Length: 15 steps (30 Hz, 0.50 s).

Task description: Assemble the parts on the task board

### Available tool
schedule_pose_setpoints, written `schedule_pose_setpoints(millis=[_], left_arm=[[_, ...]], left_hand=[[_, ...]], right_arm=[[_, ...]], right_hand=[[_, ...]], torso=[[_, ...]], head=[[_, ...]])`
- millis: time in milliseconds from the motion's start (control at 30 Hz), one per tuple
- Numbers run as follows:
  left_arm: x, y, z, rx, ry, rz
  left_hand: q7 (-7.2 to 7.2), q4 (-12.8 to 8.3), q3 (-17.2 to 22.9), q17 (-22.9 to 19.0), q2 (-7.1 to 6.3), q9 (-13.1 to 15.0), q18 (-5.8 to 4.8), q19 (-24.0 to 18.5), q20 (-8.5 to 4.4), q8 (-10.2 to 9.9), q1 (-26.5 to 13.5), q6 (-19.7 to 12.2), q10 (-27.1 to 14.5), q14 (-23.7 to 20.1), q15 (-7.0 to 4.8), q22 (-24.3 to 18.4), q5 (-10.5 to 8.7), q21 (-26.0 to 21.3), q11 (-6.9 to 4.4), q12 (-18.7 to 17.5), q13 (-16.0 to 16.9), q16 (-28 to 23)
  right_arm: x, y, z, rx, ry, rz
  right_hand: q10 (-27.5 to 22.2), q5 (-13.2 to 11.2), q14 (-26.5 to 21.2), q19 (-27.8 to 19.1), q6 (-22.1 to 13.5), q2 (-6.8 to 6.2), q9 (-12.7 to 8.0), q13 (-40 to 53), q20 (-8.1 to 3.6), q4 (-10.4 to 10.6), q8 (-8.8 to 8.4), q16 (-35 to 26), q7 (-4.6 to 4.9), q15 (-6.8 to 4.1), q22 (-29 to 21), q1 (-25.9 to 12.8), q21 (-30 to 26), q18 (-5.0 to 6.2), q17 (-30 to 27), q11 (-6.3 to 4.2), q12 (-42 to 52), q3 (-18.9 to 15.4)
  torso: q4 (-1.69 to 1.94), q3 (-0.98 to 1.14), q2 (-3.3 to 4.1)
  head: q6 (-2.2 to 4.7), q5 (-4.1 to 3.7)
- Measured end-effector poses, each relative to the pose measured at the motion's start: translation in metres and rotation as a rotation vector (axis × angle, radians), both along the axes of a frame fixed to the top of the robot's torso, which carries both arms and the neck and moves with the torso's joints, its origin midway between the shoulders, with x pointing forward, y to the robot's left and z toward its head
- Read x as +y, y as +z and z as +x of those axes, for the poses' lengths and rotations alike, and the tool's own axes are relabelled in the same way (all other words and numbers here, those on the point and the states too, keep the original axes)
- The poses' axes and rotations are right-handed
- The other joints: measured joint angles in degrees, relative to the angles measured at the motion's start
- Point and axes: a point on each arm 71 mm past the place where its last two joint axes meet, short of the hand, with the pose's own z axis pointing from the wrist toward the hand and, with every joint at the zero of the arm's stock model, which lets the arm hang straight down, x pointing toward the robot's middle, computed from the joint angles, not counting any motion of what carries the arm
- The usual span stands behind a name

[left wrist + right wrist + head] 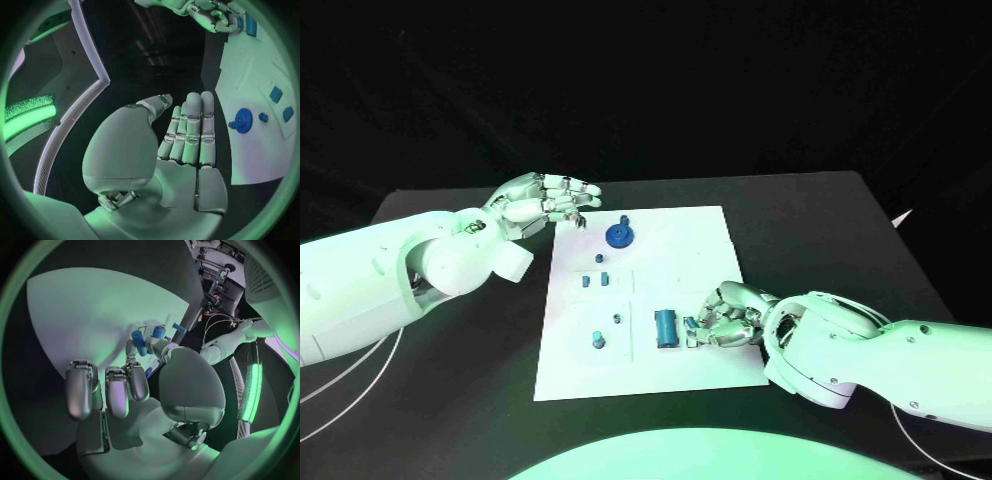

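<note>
Head view puts the task board [678, 375] mid-frame on the bench, most blue parts [666, 328] seemingly still loose, right robot hand [727, 318] pinching a small part, left robot hand [545, 201] empty, fingers straight.

task board [678, 300]: white, flat, mid-table | parts [619, 237]: blue, on it
</note>
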Motion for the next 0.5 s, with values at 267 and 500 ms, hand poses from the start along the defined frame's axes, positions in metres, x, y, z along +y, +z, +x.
schedule_pose_setpoints(millis=[267,500], left_arm=[[0.0002,0.0001,0.0,-0.001,0.001,0.0],[0.0007,0.0001,0.0,-0.001,0.001,0.0]], left_hand=[[0.0,0.0,0.0,0.0,0.0,0.0,0.0,0.0,0.0,0.0,0.0,0.0,0.0,0.0,0.0,0.0,0.0,0.0,0.0,0.0,0.0,0.0],[0.0,0.0,0.0,0.0,0.0,0.0,0.0,0.0,0.0,0.0,0.0,0.0,0.0,0.0,0.0,0.0,0.0,0.0,0.0,0.0,0.0,0.0]], right_arm=[[0.0014,-0.0009,0.0003,0.008,-0.003,-0.002],[0.0016,-0.0017,0.0008,0.012,-0.003,-0.006]], right_hand=[[0.0,-1.0,0.0,0.0,0.1,-0.67,-0.1,0.0,0.0,0.5,0.0,0.0,0.07,0.0,0.0,-0.7,0.0,0.0,0.0,0.0,0.0,-0.5],[0.0,0.8,0.0,0.0,0.2,-0.96,-0.1,0.0,0.0,1.4,-0.03,-0.2,0.19,0.0,0.0,-2.5,-0.3,0.0,0.0,0.0,0.0,-2.6]], torso=[[-0.01,0.0,0.0],[-0.01,0.0,-0.01]], head=[[-0.11,0.07],[-0.15,0.09]])
